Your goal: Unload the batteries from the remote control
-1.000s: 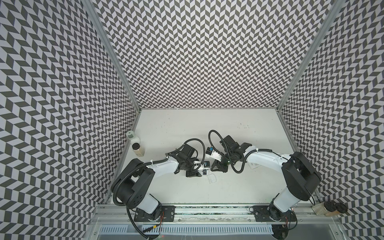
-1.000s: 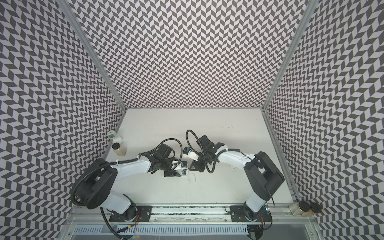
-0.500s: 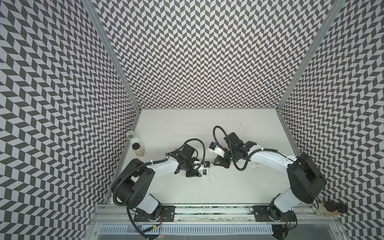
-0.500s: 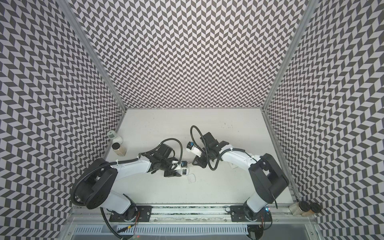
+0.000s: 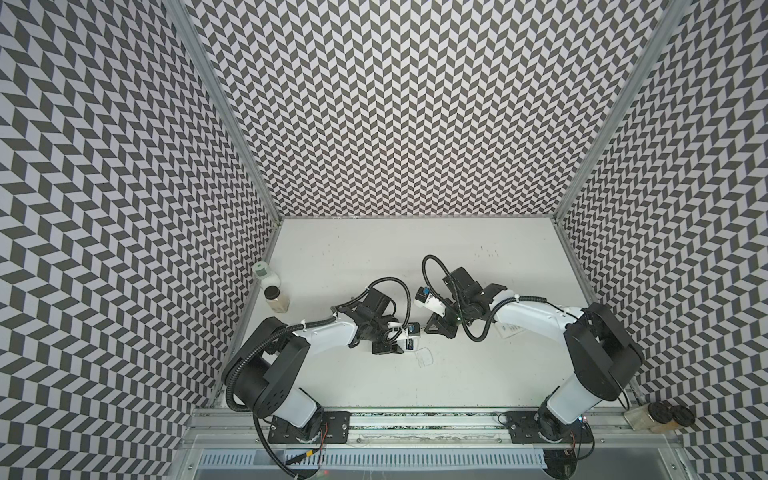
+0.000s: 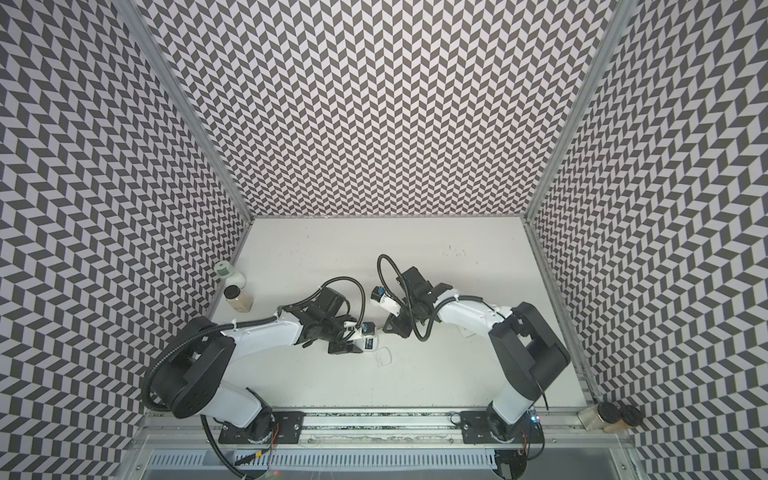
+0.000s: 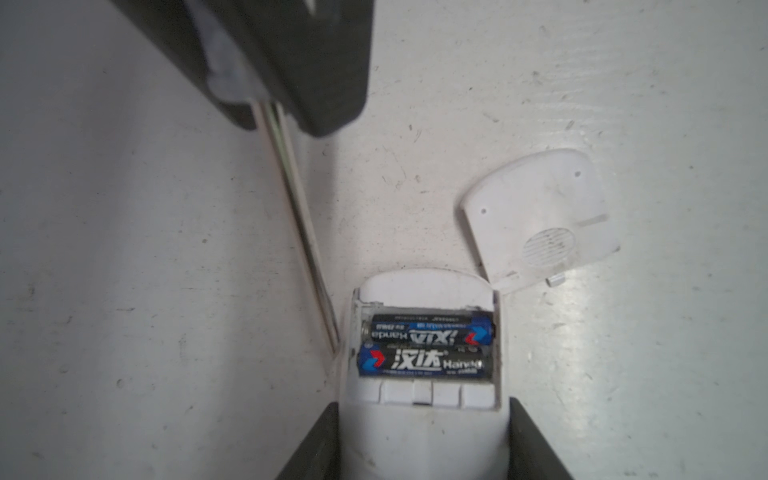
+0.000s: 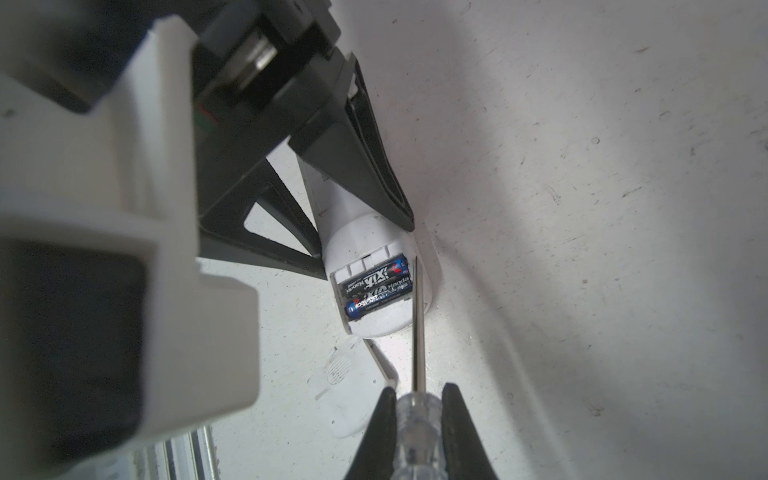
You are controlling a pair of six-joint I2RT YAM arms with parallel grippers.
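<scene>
Your left gripper (image 7: 422, 419) clamps the remote control (image 7: 424, 440); your right gripper (image 8: 415, 399) pinches the screwdriver (image 8: 418, 332), tip beside one end of the crosswise batteries (image 7: 428, 347).

Both top views are bright and sharp. Wrist views blur close parts; soft shadows and glare lie on the table (image 7: 623, 353).

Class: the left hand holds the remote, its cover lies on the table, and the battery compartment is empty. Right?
Not quite. The compartment holds two black batteries, as the left wrist view shows. The left hand holds the remote; its cover lies on the table.
</scene>
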